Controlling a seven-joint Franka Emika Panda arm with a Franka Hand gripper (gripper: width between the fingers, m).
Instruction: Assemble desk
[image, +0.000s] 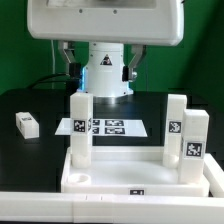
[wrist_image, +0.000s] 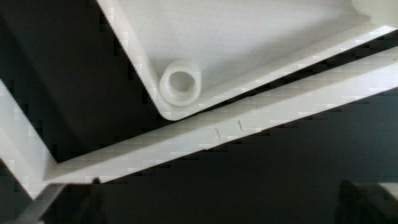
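Nearest me the tabletop (image: 110, 178) lies with its underside up against the long white bar (image: 60, 208), three legs already standing in its corners: one (image: 80, 128) on the exterior view's left, two (image: 193, 142) on its right. The fourth leg (image: 27, 125) lies loose on the black table (image: 30, 100), its near-left socket (wrist_image: 180, 85) empty. Higher up, near the long white bar, the gripper (image: 102, 72) hangs wide open, holding nothing.

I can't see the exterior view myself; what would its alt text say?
A white desk tabletop lies upside down on a black table with three legs standing upright in its corner sockets. A fourth leg lies loose at the exterior view's left. Behind, a marker board lies flat, and nearer the front the robot's gripper hangs open above.
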